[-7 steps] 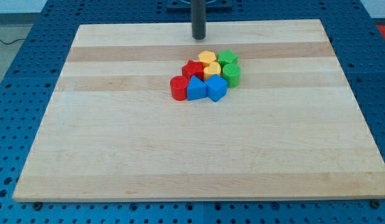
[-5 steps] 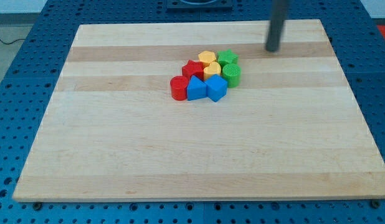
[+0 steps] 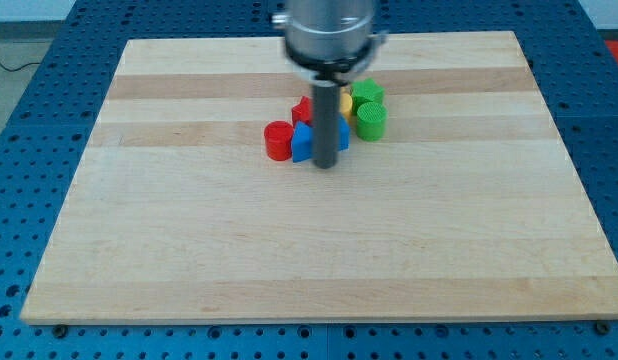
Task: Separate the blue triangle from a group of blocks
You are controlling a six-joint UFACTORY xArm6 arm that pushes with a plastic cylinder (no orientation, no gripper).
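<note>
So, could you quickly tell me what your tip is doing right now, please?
No gripper. My tip is down at the group's bottom edge, in front of the blue triangle, holding nothing.

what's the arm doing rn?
It's working on a tight cluster of coloured blocks near the top middle of the wooden board. My tip sits at the cluster's bottom edge, right in front of the blue triangle and hiding part of the blue blocks. The red cylinder sits at the cluster's left, the green cylinder and a green star-like block at its right. The blue triangle is not yet separated; it still touches its neighbours.
</note>
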